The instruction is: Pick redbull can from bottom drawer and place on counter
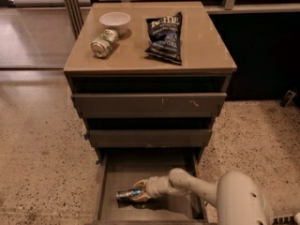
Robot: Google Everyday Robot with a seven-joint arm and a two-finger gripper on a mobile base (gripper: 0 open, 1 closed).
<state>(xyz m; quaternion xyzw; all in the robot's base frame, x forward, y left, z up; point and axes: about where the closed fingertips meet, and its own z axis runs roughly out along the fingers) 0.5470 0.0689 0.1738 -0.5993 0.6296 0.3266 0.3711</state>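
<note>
Three drawers (150, 137); bottom drawer (107, 182) open. Two cans, one bowl (115, 20), one chip bag (165, 36). Green can (104, 43), bowl and bag sit on counter (206, 50). Arm (197, 186) reaches low from the right into bottom drawer. Redbull can (124, 195) lies on its side there, right end held in gripper (139, 195).

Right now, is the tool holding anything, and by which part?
Yes: the tool, in the bottom drawer, holds one end of the blue can.
</note>
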